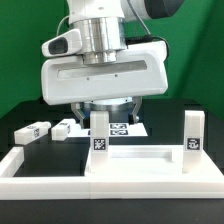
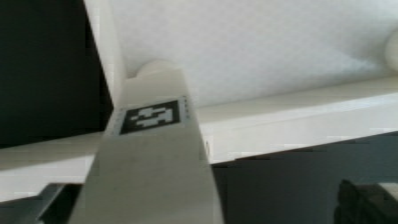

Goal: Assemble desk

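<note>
Desk panel, two leg posts upright — end effector open above.

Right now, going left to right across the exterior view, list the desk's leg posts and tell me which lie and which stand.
far-left lying leg post → second lying leg post → middle upright leg post → right upright leg post

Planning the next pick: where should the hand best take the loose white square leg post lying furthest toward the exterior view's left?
Probably from above, across the long sides of the white plastic square leg post near mid-length: it lies flat on the black table, top face exposed.
</note>
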